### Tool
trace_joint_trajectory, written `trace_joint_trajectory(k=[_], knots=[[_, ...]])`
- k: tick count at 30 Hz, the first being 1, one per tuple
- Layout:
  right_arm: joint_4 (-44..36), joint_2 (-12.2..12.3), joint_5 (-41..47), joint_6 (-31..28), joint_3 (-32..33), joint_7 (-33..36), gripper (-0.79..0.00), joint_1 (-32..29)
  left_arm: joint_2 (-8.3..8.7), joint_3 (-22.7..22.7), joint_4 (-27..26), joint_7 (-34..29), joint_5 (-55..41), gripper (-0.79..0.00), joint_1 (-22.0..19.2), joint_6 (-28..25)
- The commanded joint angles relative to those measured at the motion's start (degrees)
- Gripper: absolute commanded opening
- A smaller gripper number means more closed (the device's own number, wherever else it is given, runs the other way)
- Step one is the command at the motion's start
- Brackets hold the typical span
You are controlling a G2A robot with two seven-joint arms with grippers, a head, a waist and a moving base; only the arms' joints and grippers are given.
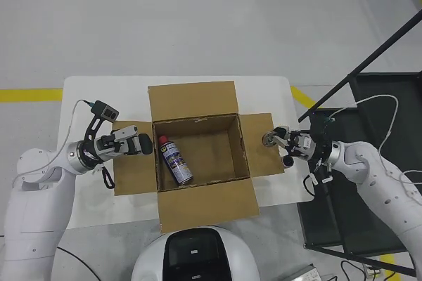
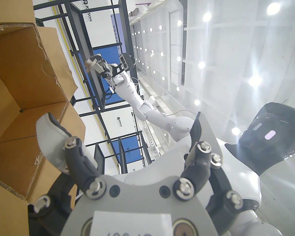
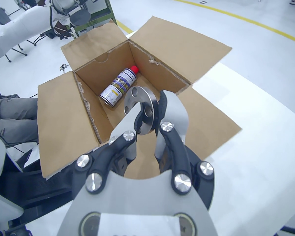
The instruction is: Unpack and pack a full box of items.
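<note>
Box held one can; right claw pinched a steel disc by its rim, slip risk; left claw spread.

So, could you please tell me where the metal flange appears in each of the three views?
Top view: the metal flange is held in the right gripper, above the cardboard box's flap on that side.
Left wrist view: far off, beyond the box, clamped in the other arm's gripper.
Right wrist view: near the middle, on edge between the fingers, before the open box.
Shared landmark: the cardboard box.
</note>
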Motion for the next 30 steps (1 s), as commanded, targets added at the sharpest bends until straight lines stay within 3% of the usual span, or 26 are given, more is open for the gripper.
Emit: trace_joint_trajectory(k=[1, 10, 17, 23, 30], knots=[[1.9, 0.9, 2.8, 0.0, 1.1, 0.4, -0.785, -1.5, 0.0, 0.0, 0.0, 0.0, 0.0, 0.0, 0.0, 0.0], [4.2, 4.0, 17.1, 0.0, 1.9, 3.8, -0.785, -6.9, 0.0, 0.0, 0.0, 0.0, 0.0, 0.0, 0.0, 0.0], [7.5, 5.9, 32.2, 0.0, 0.5, 12.5, -0.785, -9.0, 0.0, 0.0, 0.0, 0.0, 0.0, 0.0, 0.0, 0.0], [11.7, 6.2, 41.6, 0.0, -0.5, 21.0, -0.785, -8.3, 0.0, 0.0, 0.0, 0.0, 0.0, 0.0, 0.0, 0.0], [12.1, 6.2, 41.9, 0.0, -0.6, 21.5, -0.785, -8.2, 0.0, 0.0, 0.0, 0.0, 0.0, 0.0, 0.0, 0.0]])
